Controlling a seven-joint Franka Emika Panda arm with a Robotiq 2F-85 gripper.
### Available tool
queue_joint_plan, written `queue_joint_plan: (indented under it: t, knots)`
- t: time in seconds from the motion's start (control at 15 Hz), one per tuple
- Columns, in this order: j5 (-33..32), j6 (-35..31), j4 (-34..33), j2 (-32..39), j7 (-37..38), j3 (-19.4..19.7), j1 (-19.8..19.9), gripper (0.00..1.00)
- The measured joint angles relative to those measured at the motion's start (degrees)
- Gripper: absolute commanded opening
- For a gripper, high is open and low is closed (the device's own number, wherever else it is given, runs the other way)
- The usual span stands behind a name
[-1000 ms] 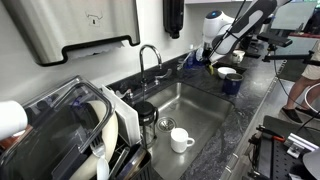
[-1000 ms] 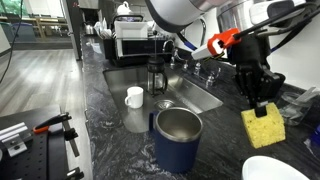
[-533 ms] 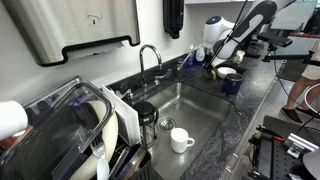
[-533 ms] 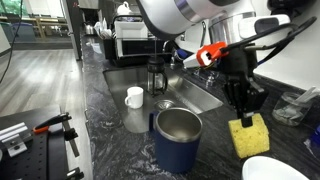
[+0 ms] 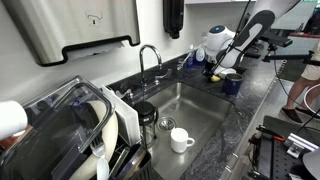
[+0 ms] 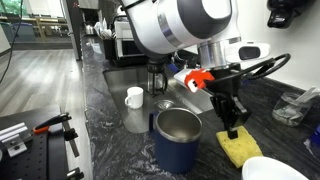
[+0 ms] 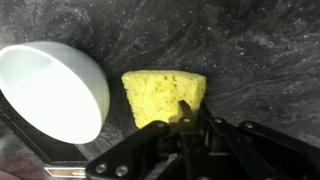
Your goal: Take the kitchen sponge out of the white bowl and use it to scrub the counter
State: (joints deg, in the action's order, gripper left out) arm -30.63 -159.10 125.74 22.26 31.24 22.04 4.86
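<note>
Change: within the last second the sponge (image 6: 241, 148) came down from the air and now lies flat on the counter (image 7: 262, 48)
Sponge place: out of the white bowl (image 7: 48, 90), just beside it, near the steel cup (image 6: 178, 136)
Gripper (image 7: 186, 116): fingers drawn together on the near edge of the sponge, it seems to pinch it still
Meaning: the taking-out is done, and I judge that scrubbing strokes are what remains

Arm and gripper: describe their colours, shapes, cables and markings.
The arm has bulky, rounded, glossy white links. An orange-red piece sits at the wrist. The gripper is black and angular, and a black cable loops beside it. No markings are legible.
</note>
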Motion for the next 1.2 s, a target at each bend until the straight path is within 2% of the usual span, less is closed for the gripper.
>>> queue_joint_plan:
  t: [0.13, 0.33, 0.73, 1.0, 1.2]
  knots:
    - [2.6, -3.7, 1.2, 0.4, -2.4, 0.0, 0.2, 0.03]
    - [10.5, -8.3, 2.9, 0.8, -10.1, -1.5, 1.5, 0.03]
    - [25.5, -10.2, 3.1, 0.2, -27.4, -11.4, 8.2, 0.03]
    - [30.1, -10.2, 3.2, -0.1, -34.2, -16.4, 10.7, 0.03]
    - [31.4, -10.2, 3.2, -0.1, -36.6, -17.7, 11.4, 0.03]
